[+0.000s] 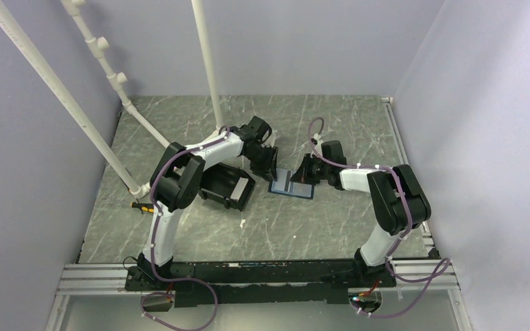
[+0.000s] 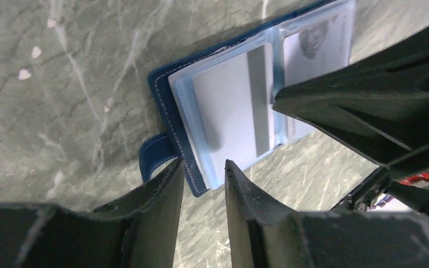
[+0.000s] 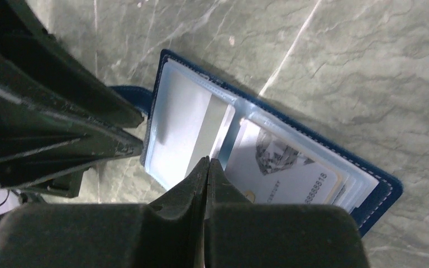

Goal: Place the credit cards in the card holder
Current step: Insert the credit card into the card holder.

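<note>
- Two grippers are seen from above meeting over the card holder [image 1: 292, 185], which is laid open and flat near the middle of the table [image 1: 331, 227]. Its long axis runs roughly parallel to the near edge, the right end turned slightly nearer.
- The left gripper [image 1: 270, 176] is set at the holder's left end and the right gripper [image 1: 298, 178] over its far edge. A black bin [image 1: 226, 186] is placed just left of the holder, nearer the left edge.
- From the left wrist, the left gripper [image 2: 204, 164] is seen with its jaws parted a moderate way and nothing held between them; the tips are placed just at the holder's outer edge, beside the snap tab [image 2: 153, 159], which points away from the spine.
- A pale card [image 2: 229, 111] with a grey stripe is seen inside the clear sleeve of the page nearest this gripper, its long axis parallel to the spine. A printed card [image 2: 321, 44] is lodged in the other page.
- The tip of the right gripper [image 2: 276, 100] is set at the fold between the pages.
- From the right wrist, the right gripper [image 3: 207, 163] is seen fully closed, with nothing visibly caught between the fingers, and its tip is pressed at the fold.
- The printed card [image 3: 285, 170] is laid with its long axis parallel to the spine, its numbers running the same way.
</note>
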Available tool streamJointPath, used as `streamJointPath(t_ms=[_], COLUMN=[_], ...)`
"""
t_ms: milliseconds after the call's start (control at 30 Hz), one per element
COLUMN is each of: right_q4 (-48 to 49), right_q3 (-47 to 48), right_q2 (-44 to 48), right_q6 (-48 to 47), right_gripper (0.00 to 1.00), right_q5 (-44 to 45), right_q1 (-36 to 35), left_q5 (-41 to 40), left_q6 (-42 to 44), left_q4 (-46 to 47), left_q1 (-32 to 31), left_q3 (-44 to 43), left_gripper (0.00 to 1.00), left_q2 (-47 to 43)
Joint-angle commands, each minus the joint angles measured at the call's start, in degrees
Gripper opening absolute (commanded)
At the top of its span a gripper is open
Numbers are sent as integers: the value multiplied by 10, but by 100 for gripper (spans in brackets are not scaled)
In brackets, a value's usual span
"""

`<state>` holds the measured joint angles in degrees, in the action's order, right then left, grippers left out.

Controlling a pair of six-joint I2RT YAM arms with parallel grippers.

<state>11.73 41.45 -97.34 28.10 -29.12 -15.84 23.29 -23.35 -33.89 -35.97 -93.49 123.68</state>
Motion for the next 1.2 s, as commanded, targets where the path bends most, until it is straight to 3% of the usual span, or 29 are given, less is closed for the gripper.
streamJointPath(t_ms=[0, 267, 1167], right_q4=[-41, -82, -76], right_q3=[36, 45, 44], right_q2=[-16, -51, -53], right_q6=[-1, 8, 10], right_gripper=[0, 0, 0], right_q5=[75, 125, 115], right_q1=[-9, -18, -20], left_q5=[44, 39, 43], left_q6=[-25, -32, -27], left_q4=[55, 66, 58], left_q1=[6, 7, 3], left_q3=[-14, -21, -23], left_gripper=[36, 36, 39], left_q2=[-36, -20, 30])
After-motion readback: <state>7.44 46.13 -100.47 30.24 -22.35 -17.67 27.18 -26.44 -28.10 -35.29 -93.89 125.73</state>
